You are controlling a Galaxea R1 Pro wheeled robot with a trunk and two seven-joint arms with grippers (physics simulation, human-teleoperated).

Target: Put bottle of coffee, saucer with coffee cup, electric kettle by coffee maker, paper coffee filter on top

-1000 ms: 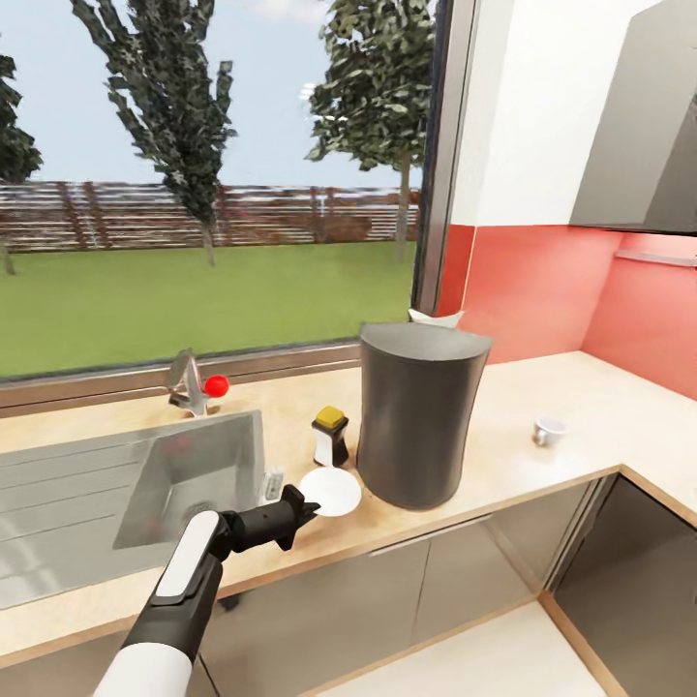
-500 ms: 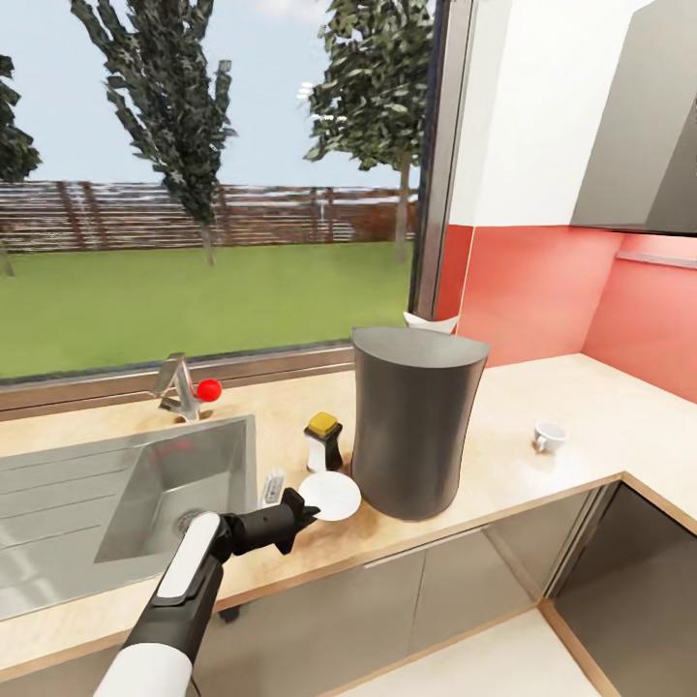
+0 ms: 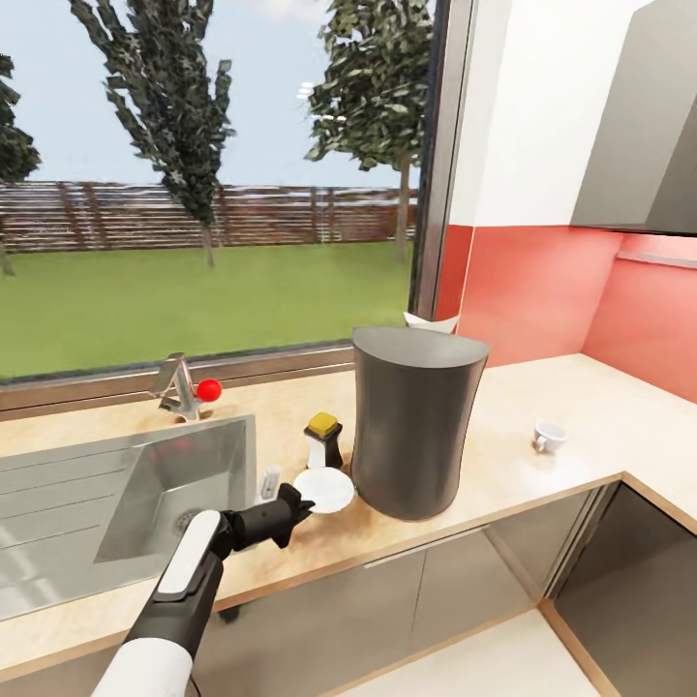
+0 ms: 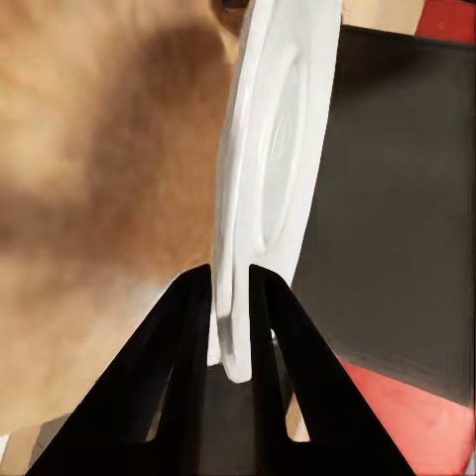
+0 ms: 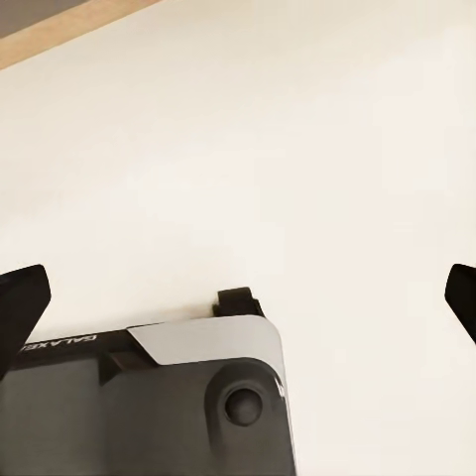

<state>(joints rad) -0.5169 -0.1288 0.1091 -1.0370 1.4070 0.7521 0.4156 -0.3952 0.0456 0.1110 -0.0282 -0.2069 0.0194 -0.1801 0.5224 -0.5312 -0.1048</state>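
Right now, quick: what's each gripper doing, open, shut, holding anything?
Left gripper: shut on the saucer, pinching its rim.
Right gripper: open, fingertips wide apart, holding nothing.

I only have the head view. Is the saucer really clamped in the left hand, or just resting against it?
Observer: Clamped. In the left wrist view the saucer has its rim between both fingers of the left hand.
Operator: What's beyond it?
Observer: The coffee maker, its dark wall just behind the saucer; I cannot tell whether they touch.
Operator: And the right hand?
Observer: The right hand is open, spread wide above a pale surface.
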